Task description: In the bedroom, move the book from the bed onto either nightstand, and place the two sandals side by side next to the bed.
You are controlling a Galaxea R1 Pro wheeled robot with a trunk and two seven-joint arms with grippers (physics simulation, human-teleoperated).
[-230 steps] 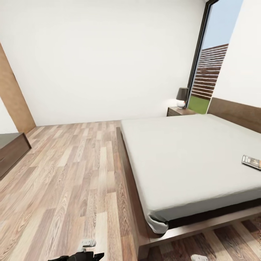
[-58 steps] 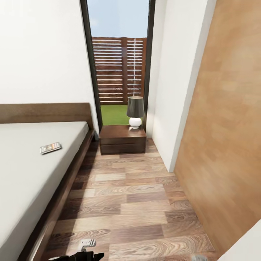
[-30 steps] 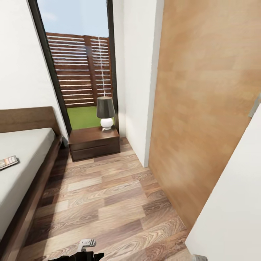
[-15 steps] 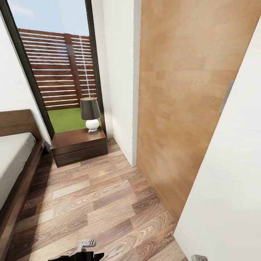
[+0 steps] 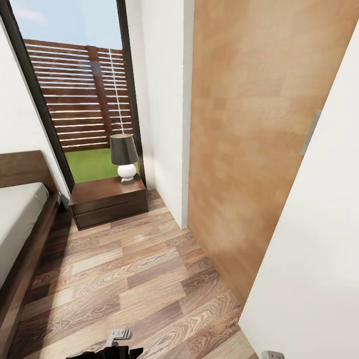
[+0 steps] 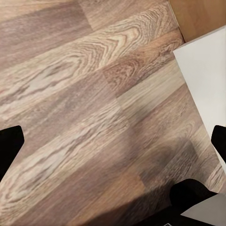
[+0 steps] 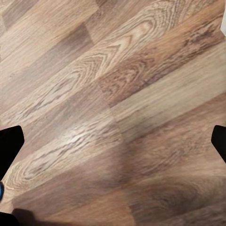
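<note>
Beside bed (image 5: 20, 209), nightstand (image 5: 107, 199), lamp (image 5: 123, 157)

Black gripper fingers (image 6: 9, 150), black body, white-grey fittings (image 5: 118, 335)

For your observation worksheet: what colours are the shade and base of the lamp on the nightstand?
The lamp has a dark grey shade and a round white base, best seen in the head view.

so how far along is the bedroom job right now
Nothing looks done yet. The nightstand carries just a table lamp, no book on its top. Nothing is in hand: both wrist views look past spread claw fingers at bare wood floor. The bed shows at the head view's left edge. Still left: book to nightstand, then both sandals set beside the bed.
</note>
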